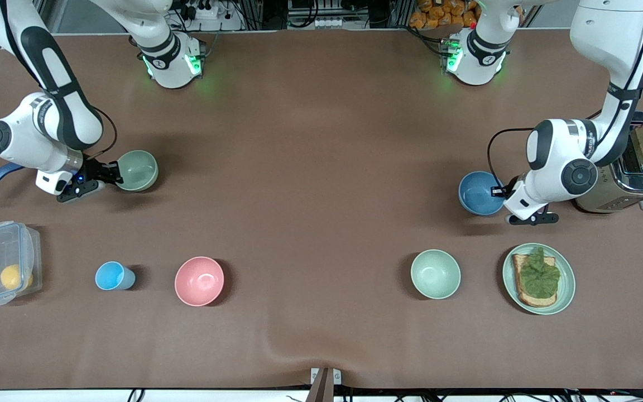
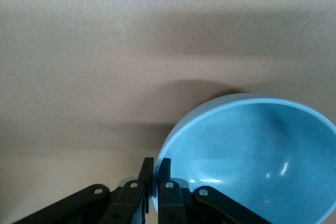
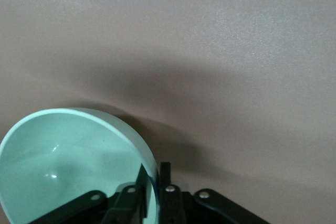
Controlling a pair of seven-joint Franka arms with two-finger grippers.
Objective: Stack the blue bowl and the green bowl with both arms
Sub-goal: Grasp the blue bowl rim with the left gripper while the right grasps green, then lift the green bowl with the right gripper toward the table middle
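The blue bowl point(image 1: 480, 192) — round, matte, plain sky-blue — sits toward the left arm's end of the brown cloth-covered worktop point(image 1: 310, 167), beside a metal toaster point(image 1: 628, 173). The left hand point(image 1: 499, 191) is clenched on its rim at about three o'clock. The green bowl point(image 1: 138, 170) — pale, smooth — sits toward the right arm's end, the right hand point(image 1: 114, 173) pinching its rim at nine o'clock.

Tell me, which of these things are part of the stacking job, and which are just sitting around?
In the job:
blue bowl, rim pinched by the left gripper
green bowl, rim pinched by the right gripper

Lying about:
pink bowl
second green bowl
blue cup
plate of toast
toaster
plastic box
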